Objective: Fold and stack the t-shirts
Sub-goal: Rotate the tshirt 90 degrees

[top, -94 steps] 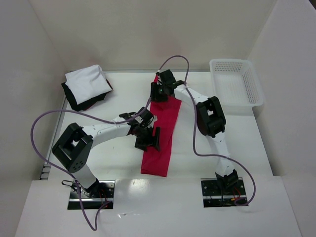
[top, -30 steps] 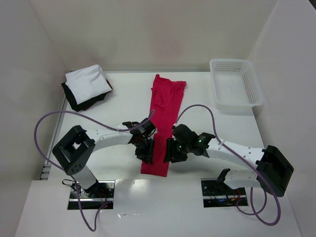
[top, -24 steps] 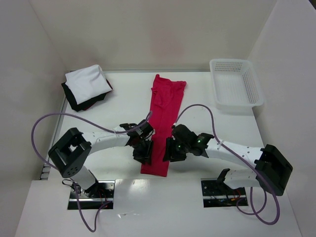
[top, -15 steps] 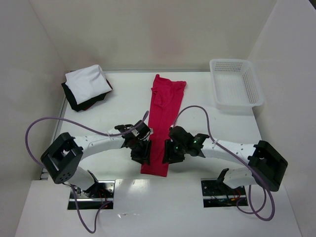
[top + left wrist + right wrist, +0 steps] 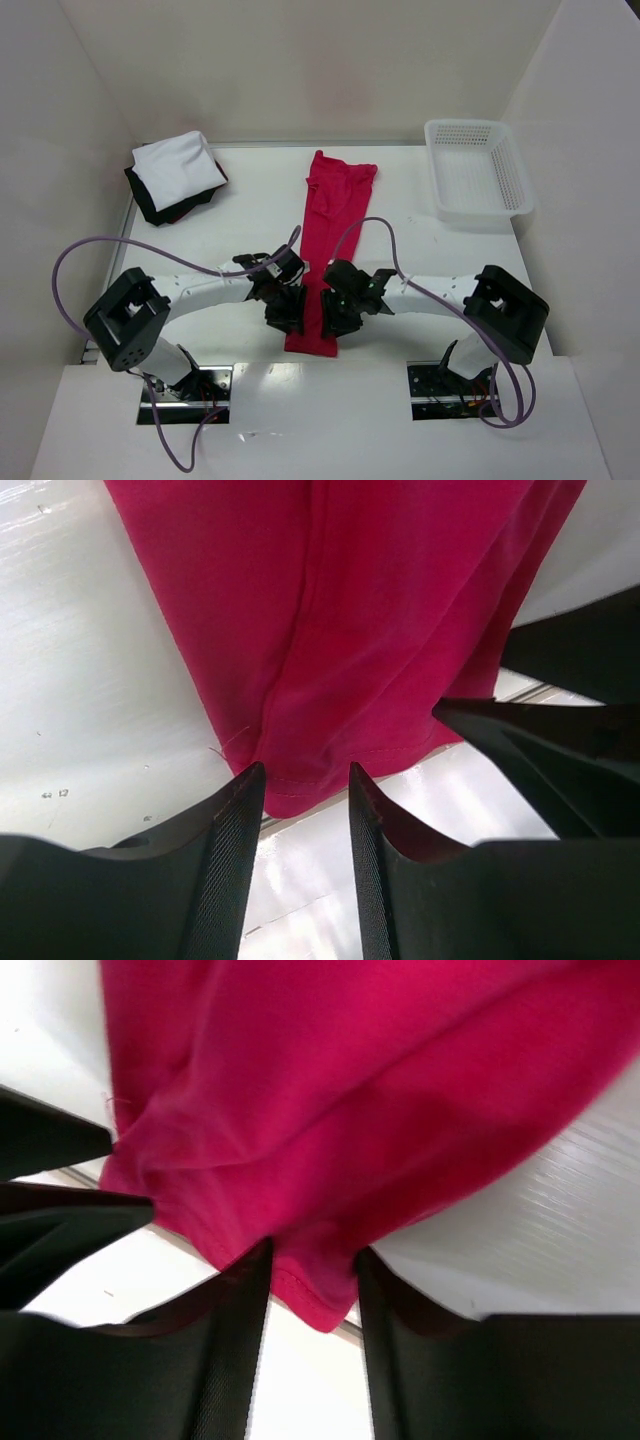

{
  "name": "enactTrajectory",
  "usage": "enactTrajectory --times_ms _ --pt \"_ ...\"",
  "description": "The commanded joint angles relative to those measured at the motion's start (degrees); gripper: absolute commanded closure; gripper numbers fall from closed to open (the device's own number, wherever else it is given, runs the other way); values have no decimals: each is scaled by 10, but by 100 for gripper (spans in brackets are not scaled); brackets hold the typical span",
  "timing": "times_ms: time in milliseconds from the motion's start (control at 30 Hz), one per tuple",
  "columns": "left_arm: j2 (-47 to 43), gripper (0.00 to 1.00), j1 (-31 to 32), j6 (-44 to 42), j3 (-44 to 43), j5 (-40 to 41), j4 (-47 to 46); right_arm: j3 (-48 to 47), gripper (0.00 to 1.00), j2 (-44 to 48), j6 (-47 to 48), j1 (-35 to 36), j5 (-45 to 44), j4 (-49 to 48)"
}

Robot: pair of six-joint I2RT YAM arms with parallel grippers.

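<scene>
black t-shirt (image 5: pixel 160 207): mostly hidden under the white t-shirt (image 5: pixel 178 168)
red t-shirt (image 5: pixel 330 240): near hem corners visible next to both grippers
</scene>
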State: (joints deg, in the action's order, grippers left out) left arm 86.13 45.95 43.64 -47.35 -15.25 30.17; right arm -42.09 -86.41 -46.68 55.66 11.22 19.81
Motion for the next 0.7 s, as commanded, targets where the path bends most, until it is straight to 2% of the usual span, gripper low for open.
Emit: enactTrajectory --times_ms 0,100,167,233,300,400,467,633,667 --pt "11 53 3 -7 3 -7 -6 -28 59 -7 -1 10 -8 -19" --pt "17 54 3 -7 9 -7 -11 -28 74 -7 -1 10 -14 -19" --pt "22 59 3 -7 9 -13 -17 -28 77 -7 -1 10 -19 -13" --pt "22 63 3 -7 14 -13 -17 -28 86 -7 -1 10 -19 0" --pt "27 69 3 -7 14 -13 -23 -21 88 4 -1 10 -24 6" --pt "33 75 3 -7 14 -18 -28 -3 88 17 -12 10 -24 11" --pt "33 83 3 -13 14 -18 -28 2 86 32 -17 10 -30 16" --pt "33 88 3 -18 1 -25 -28 14 73 56 -24 10 -40 37" --pt "33 90 3 -18 1 -25 -23 14 67 70 -29 10 -45 45"
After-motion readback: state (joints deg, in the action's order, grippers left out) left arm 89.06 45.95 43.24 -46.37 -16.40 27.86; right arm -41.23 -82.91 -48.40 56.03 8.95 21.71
